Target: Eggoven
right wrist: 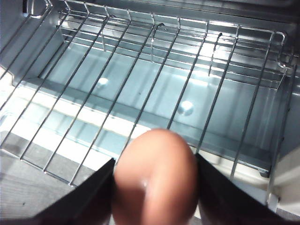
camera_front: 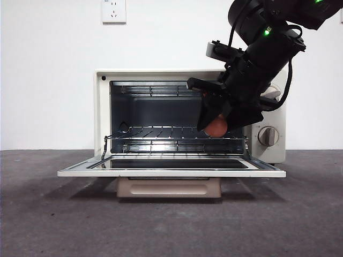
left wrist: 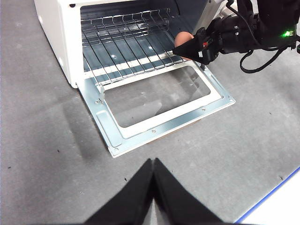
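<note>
The cream toaster oven (camera_front: pixel 102 112) stands with its door (camera_front: pixel 171 170) folded down flat and its wire rack (camera_front: pixel 177 140) showing inside. My right gripper (camera_front: pixel 214 124) is shut on the reddish-brown egg (camera_front: pixel 217 127) and holds it just above the rack's right front part, inside the oven mouth. In the right wrist view the egg (right wrist: pixel 155 180) sits between the two black jaws above the rack (right wrist: pixel 140 84). The left wrist view shows the egg (left wrist: pixel 183 38) and the open oven (left wrist: pixel 61 42) from afar. My left gripper (left wrist: pixel 153 165) is shut and empty, above the grey table in front of the oven.
A grey dial (camera_front: pixel 268 136) shows on the oven's right panel, partly behind the right arm. The tan handle (camera_front: pixel 169 187) hangs under the open door. A white wall with a socket (camera_front: pixel 113 10) stands behind. A blue-edged table border (left wrist: pixel 276 197) lies near the left gripper.
</note>
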Robot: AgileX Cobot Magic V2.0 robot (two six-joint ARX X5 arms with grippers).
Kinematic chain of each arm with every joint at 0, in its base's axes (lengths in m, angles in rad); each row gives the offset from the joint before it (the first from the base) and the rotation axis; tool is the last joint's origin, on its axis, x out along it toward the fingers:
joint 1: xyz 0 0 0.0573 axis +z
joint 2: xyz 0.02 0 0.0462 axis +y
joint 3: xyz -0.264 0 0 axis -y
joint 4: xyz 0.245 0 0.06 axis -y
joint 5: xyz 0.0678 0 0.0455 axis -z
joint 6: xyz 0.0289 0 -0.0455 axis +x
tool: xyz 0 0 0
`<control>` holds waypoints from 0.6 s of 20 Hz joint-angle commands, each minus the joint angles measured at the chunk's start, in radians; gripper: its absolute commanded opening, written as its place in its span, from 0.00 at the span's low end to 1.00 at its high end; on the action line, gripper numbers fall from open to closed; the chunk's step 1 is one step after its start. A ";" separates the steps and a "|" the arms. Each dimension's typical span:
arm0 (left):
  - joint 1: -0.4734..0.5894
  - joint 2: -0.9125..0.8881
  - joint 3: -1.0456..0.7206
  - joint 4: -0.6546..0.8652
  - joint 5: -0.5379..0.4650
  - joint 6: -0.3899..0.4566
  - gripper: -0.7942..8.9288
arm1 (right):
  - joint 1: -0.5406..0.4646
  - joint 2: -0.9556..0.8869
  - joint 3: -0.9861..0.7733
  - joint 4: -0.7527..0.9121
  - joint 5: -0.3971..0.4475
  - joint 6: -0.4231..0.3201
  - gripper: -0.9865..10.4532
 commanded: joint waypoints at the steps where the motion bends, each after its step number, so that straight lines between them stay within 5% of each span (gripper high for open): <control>1: -0.003 0.003 0.005 0.005 0.005 0.005 0.09 | 0.009 0.026 0.019 0.010 0.000 0.010 0.21; 3: -0.003 0.003 0.005 0.005 0.005 0.005 0.09 | 0.009 0.026 0.019 0.010 0.001 0.011 0.30; 12: -0.003 0.003 0.005 0.005 0.005 0.005 0.09 | 0.009 0.018 0.019 0.010 0.011 0.011 0.35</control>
